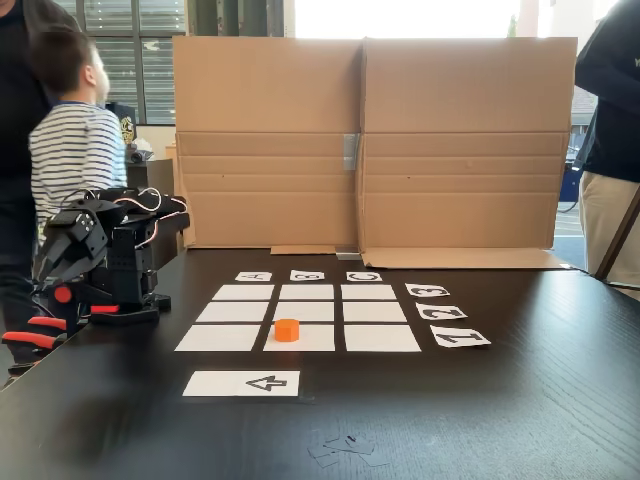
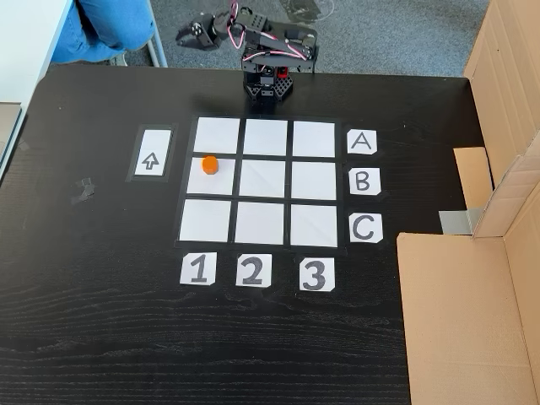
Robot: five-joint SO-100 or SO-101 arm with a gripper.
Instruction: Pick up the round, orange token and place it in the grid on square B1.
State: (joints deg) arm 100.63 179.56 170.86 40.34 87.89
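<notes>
The token [image 2: 209,165] is found resting on square B1 [image 2: 218,187], near that square's upper edge in the overhead fixed view, in line with the B label [image 2: 362,180] and the 1 label [image 2: 199,269] of the grid [image 2: 266,226]; placement is judged complete. The arm [image 2: 268,52] is folded at its base, clear of the squares. The gripper [image 1: 35,332] holds nothing; it is fully closed.
</notes>
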